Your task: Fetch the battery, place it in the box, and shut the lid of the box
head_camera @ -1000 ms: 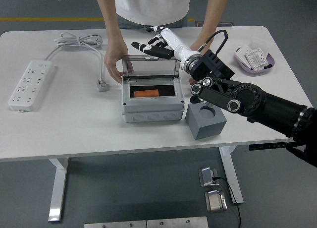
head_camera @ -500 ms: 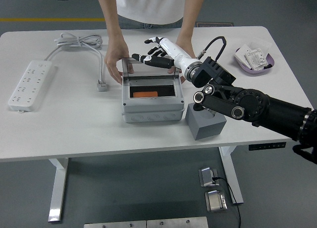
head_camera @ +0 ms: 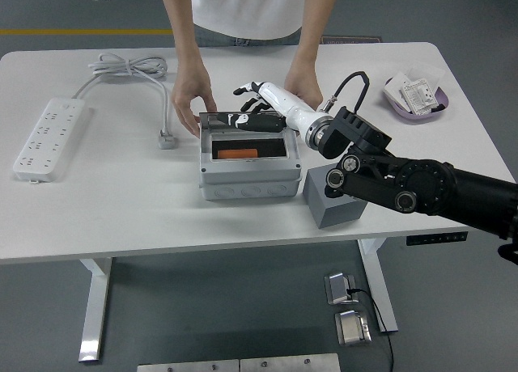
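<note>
A grey box (head_camera: pixel 247 178) stands at the table's middle. An orange battery (head_camera: pixel 237 154) lies inside it. The clear lid (head_camera: pixel 243 121) is tilted forward, partly lowered over the opening. My right hand (head_camera: pixel 257 111) rests on the lid's top edge with fingers partly curled, holding nothing. My right arm (head_camera: pixel 405 182) reaches in from the right. A person at the far side holds the box's back corners with one hand (head_camera: pixel 193 97) at the left and the other hand (head_camera: pixel 303 85) at the right. My left arm is out of view.
A grey block (head_camera: pixel 333 206) with a round hole stands right of the box, under my right arm. A white power strip (head_camera: pixel 48 137) and its coiled cable (head_camera: pixel 129 69) lie at the left. A purple dish (head_camera: pixel 414 97) with packets sits at the far right.
My right hand has moved down and forward, pushing the lid from upright to partly lowered. The person's right hand shifted slightly behind the box.
</note>
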Controlling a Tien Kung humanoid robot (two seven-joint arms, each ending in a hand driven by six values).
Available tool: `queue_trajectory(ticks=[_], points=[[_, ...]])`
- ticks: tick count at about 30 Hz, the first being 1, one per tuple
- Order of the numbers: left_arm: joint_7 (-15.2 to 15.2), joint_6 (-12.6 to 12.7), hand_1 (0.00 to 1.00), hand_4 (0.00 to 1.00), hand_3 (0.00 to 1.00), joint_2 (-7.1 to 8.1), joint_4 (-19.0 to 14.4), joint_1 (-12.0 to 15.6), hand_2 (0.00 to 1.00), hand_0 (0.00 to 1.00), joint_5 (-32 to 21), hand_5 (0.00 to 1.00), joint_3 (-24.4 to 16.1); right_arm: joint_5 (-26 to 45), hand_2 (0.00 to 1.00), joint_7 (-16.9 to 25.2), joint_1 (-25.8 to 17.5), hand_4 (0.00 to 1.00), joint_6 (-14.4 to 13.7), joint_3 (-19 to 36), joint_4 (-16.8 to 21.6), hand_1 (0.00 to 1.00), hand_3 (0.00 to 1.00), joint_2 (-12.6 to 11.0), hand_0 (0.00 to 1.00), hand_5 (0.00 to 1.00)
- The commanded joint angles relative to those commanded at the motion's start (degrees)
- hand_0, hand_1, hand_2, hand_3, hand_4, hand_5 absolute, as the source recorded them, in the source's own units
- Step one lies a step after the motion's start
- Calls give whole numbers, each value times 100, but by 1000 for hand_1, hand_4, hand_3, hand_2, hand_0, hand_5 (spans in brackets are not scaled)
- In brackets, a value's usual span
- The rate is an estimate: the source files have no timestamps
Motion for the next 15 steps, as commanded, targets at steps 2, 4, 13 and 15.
queue_trajectory(ticks=[2,4,13,15], points=[[-12,2,688,703,640,-1,2,8,622,601,-36,147,26,-47,688,-35,-11,930,-3,-11,124,659,856,-51,789,782],[-27,3,688,703,640,-1,3,16,622,601,-73,147,56,-82,688,-70,-22,930,-2,-33,247,659,856,-102,789,782],[-53,9,688,701,639,-23,9,45,621,600,-142,146,116,-23,689,-124,-122,927,66,-117,507,654,858,-232,763,781],[-58,9,688,701,639,-29,9,47,621,600,-156,146,131,13,689,-119,-147,927,75,-136,515,654,858,-252,763,781]])
